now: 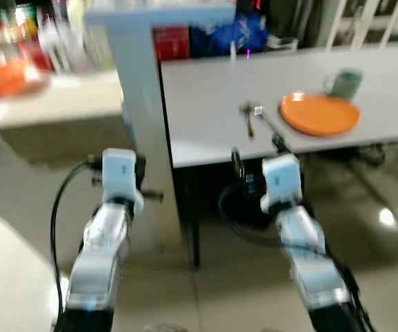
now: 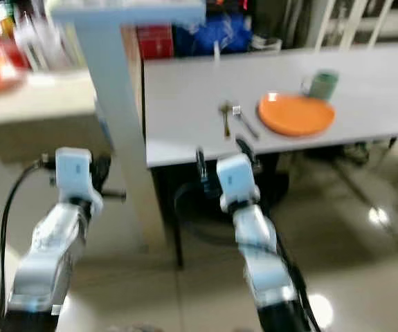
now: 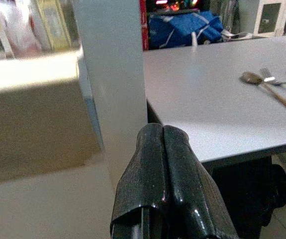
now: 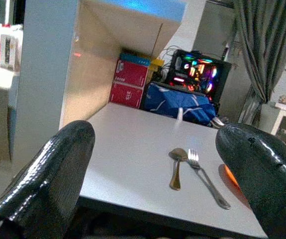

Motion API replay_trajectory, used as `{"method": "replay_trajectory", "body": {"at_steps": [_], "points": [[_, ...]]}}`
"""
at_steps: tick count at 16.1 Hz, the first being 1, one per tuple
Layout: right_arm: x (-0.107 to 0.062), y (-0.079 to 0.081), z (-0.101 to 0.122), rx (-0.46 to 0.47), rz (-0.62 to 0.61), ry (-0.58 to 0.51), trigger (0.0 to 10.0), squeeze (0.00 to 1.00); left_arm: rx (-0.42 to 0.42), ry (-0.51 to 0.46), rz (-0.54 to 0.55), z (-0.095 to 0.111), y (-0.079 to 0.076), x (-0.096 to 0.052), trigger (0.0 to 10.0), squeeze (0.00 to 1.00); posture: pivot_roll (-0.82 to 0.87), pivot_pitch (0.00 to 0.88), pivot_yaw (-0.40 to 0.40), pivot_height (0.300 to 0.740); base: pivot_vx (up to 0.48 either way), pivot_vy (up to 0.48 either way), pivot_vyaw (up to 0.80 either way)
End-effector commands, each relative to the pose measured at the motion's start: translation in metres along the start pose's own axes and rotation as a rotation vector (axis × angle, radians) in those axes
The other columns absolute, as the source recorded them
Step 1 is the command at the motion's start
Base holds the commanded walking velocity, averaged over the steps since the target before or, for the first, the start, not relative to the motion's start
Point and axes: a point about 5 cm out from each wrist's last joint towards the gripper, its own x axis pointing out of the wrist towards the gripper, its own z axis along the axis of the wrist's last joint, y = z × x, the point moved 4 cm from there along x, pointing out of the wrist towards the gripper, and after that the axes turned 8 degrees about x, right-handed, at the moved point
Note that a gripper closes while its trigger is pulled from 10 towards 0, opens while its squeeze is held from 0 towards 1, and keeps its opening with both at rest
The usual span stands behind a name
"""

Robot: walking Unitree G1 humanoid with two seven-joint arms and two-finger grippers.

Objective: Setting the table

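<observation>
Grey table (image 1: 205,97) ahead, orange plate (image 1: 320,113) at two o'clock, spoon (image 4: 176,168) and fork (image 4: 206,178) just left of it, green mug (image 1: 346,84) behind, left gripper (image 3: 163,141) pressed closed, right gripper (image 4: 157,164) spread wide, empty.

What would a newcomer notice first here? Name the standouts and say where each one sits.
The bright orange plate on the grey table draws the eye first, with a green mug just behind it and a spoon and fork lying side by side to its left. In the foreground, the right gripper points at the cutlery with its fingers spread wide, while the left gripper is shut near the table's corner.
</observation>
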Motion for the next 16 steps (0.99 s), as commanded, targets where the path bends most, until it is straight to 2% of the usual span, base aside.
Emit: {"method": "replay_trajectory", "body": {"at_steps": [1, 6, 8, 11, 14, 16], "points": [[0.003, -0.004, 0.005, -0.001, -0.007, -0.018, 10.0, 0.0, 0.012, -0.002, -0.005, 0.003, -0.004, 0.001, 10.0, 0.0, -0.12, 0.0, 0.102, 0.74, 0.0, 0.0, 0.0], [0.001, -0.001, 0.007, 0.025, 0.0, -0.023, 10.0, 0.0, -0.001, -0.005, -0.017, 0.004, -0.01, -0.001, 10.0, 0.0, -0.12, 0.0, 0.099, 0.74, 0.0, 0.0, 0.0], [0.001, 0.001, 0.006, 0.028, 0.009, -0.02, 10.0, 0.0, -0.017, -0.004, -0.002, 0.004, -0.009, -0.003, 10.0, 0.0, -0.11, 0.0, 0.096, 0.74, 0.0, 0.0, 0.0], [0.003, 0.003, 0.003, 0.029, 0.02, -0.011, 10.0, 0.0, 0.011, 0.008, 0.021, 0.001, -0.006, -0.002, 10.0, 0.0, -0.11, 0.0, 0.094, 0.74, 0.0, 0.0, 0.0], [0.005, 0.006, 0.001, 0.036, 0.024, -0.004, 10.0, 0.0, -0.017, -0.005, 0.071, 0.004, 0.004, 0.001, 10.0, 0.0, -0.1, 0.0, 0.094, 0.74, 0.0, 0.0, 0.0], [0.005, 0.008, 0.0, 0.036, 0.031, -0.003, 10.0, 0.0, -0.034, -0.002, 0.056, 0.004, 0.002, 0.002, 10.0, 0.0, -0.1, 0.0, 0.094, 0.74, 0.0, 0.0, 0.0]]}}
